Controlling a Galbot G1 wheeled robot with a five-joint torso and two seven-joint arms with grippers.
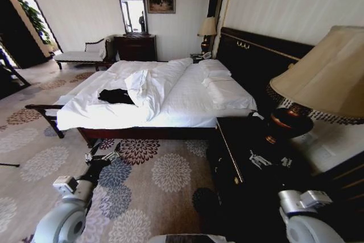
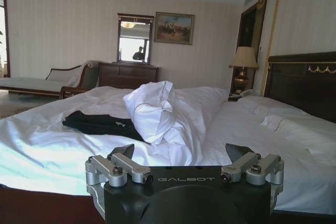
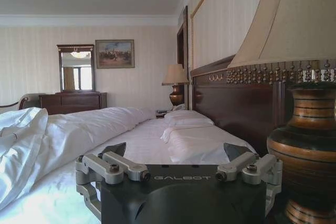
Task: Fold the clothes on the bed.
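The left gripper [image 2: 184, 156] and right gripper [image 3: 178, 156] hang wide open, short of the bed [image 1: 187, 115]. The crumpled black T-shirt [image 1: 115, 96] lies near its left edge; closing in squarely comes first.

The T-shirt [image 1: 116, 96] lies on the bed [image 1: 187, 103] near its foot edge, left of the bunched duvet [image 1: 149, 86]; pillows [image 1: 227, 89] sit against the headboard [image 1: 256, 61].
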